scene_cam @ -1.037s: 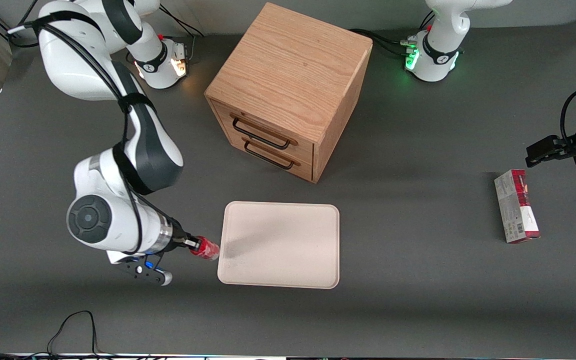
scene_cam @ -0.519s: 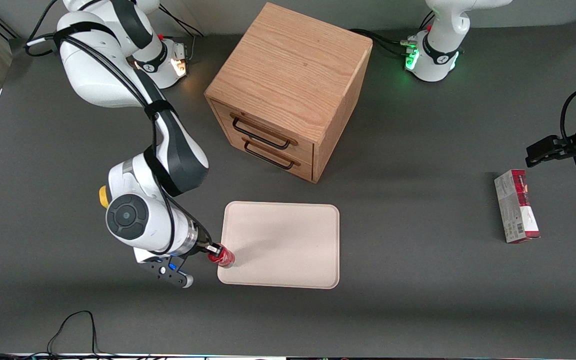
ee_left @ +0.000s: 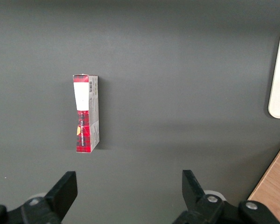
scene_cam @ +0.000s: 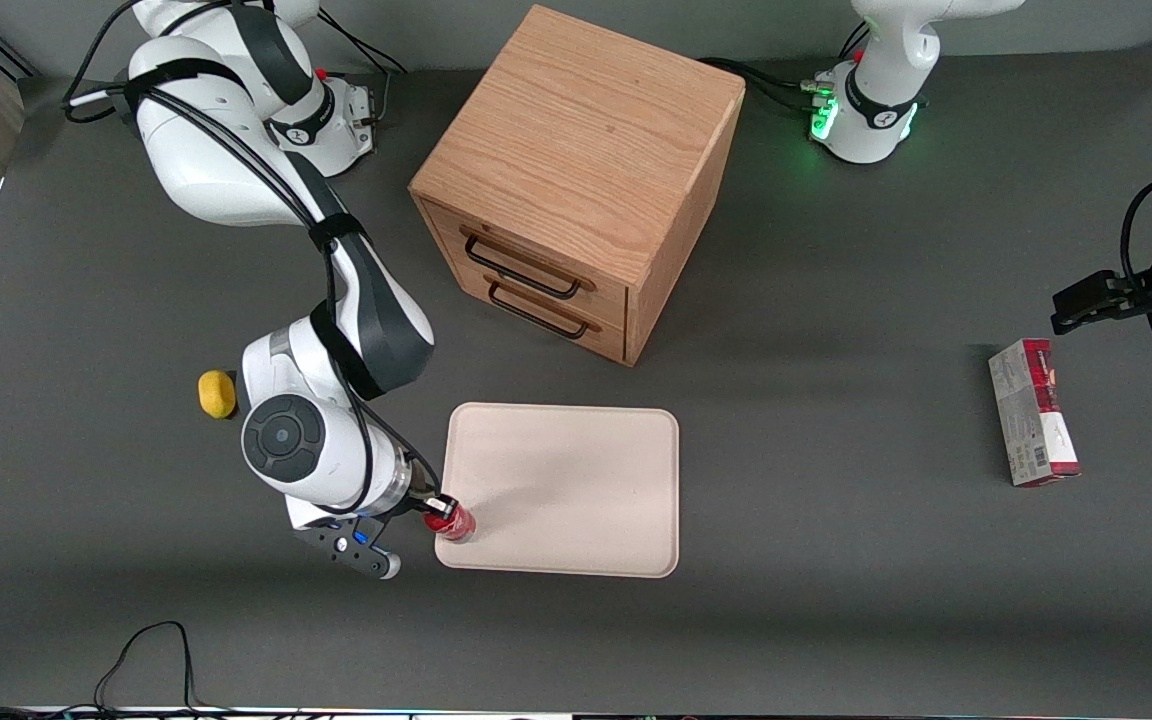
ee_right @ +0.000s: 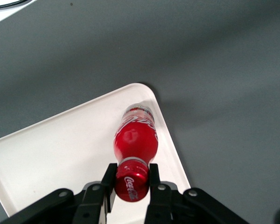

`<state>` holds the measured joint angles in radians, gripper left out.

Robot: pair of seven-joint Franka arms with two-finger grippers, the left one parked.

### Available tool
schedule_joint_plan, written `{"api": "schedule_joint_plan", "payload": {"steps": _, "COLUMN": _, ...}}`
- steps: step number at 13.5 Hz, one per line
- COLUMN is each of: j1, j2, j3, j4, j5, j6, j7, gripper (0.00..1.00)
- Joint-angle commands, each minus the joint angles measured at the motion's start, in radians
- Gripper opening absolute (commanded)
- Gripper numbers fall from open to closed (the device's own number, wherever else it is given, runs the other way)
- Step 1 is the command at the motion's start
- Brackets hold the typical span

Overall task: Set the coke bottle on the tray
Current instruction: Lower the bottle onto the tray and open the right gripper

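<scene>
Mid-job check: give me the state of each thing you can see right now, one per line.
gripper: shut on the coke bottle's cap, over the tray's corner
coke bottle: held, above the tray corner
tray: flat on table, nothing resting on it yet
drawer cabinet: both drawers shut
red-and-grey box: lying flat
yellow object: resting on table

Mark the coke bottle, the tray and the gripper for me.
coke bottle (ee_right: pixel 135 140), right wrist view, on its red body.
tray (scene_cam: pixel 576 480), front view, on its bare middle.
gripper (ee_right: pixel 132 179), right wrist view, between the fingertips clamping the cap.

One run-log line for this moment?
hand: shut on small red coke bottle cap | bottle: over corner of cream rectangular tray | release: not yet
</scene>
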<state>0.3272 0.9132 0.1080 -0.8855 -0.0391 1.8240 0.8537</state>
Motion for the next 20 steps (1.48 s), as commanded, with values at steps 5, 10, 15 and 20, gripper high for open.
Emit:
{"api": "schedule_joint_plan", "payload": {"steps": 5, "j1": 0.013, "j2": 0.023, "j3": -0.005, "j4": 0.037, "j5": -0.021, "j6": 0.015, "j7": 0.060, "gripper": 0.94}}
{"api": "schedule_joint_plan", "payload": {"steps": 10, "j1": 0.019, "j2": 0.023, "j3": -0.005, "j4": 0.036, "j5": -0.031, "j6": 0.018, "j7": 0.062, "gripper": 1.00}}
{"api": "schedule_joint_plan", "payload": {"steps": 15, "j1": 0.018, "j2": 0.020, "j3": -0.007, "j4": 0.036, "j5": -0.033, "j6": 0.012, "j7": 0.053, "gripper": 1.00}}
{"api": "schedule_joint_plan", "payload": {"steps": 20, "j1": -0.023, "j2": -0.089, "j3": -0.005, "j4": -0.005, "j5": -0.033, "j6": -0.197, "j7": -0.152, "gripper": 1.00}}
